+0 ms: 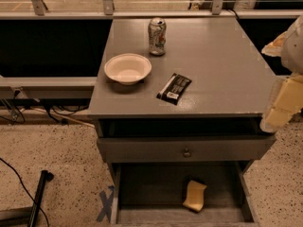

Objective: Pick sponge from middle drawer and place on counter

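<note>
The pale yellow sponge (194, 196) lies slightly bent on the floor of the open middle drawer (151, 190), right of its centre. The grey counter (218, 65) spans the middle of the camera view. My gripper (280, 109) hangs at the right edge, beside the counter's front right corner, well above and to the right of the sponge. It holds nothing that I can see.
On the counter stand a white bowl (128, 68), a drink can (156, 36) behind it and a black snack packet (174, 88). The upper drawer's front panel with a round knob (187, 152) juts out above the middle drawer. Cables and a black pole (39, 195) lie on the floor at left.
</note>
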Motion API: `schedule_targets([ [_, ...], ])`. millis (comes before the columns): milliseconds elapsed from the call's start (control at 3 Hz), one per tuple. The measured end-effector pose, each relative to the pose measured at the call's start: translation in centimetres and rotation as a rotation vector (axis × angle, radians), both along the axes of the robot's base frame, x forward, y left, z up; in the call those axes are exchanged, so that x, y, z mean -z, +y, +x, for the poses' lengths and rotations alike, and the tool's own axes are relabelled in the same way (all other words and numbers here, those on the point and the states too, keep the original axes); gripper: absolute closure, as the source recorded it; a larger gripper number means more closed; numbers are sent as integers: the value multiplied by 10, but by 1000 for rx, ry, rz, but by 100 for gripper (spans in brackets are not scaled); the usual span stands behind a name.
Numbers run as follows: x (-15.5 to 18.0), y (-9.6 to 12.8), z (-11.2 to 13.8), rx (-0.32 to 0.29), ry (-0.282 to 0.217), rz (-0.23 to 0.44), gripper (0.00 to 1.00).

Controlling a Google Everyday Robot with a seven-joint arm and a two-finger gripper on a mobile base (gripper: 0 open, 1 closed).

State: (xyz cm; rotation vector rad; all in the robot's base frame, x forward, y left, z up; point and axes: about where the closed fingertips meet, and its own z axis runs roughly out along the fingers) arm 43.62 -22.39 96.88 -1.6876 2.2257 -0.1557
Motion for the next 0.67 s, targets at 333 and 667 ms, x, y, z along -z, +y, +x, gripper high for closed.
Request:
schedule_targets([
  [333,0,0,0,0,0,0,0],
  [667,20,-17,4,-16,18,-80,0],
])
